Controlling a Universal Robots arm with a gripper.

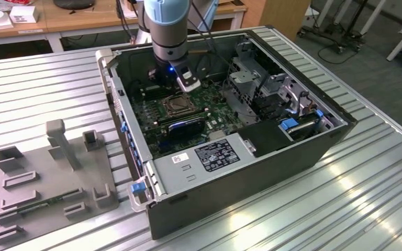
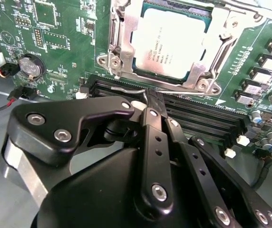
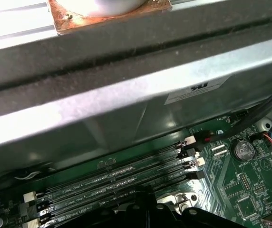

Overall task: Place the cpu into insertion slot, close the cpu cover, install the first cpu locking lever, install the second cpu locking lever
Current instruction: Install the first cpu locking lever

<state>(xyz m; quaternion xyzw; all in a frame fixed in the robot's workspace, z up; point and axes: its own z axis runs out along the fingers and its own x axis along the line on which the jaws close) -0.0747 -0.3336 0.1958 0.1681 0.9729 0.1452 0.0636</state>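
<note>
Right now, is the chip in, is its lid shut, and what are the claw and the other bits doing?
cpu: lying flat in the insertion slot.
cpu cover: down over the cpu's edges.
locking lever: lying along the cover's edge beside the memory slots; latched or not, cannot tell.
claw: shut, tips at the locking lever.
memory slots: empty.
computer case: side open.

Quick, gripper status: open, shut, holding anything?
Gripper: fingers shut, tips at the thin locking lever beside the cpu cover; a grip on it cannot be told.
</note>
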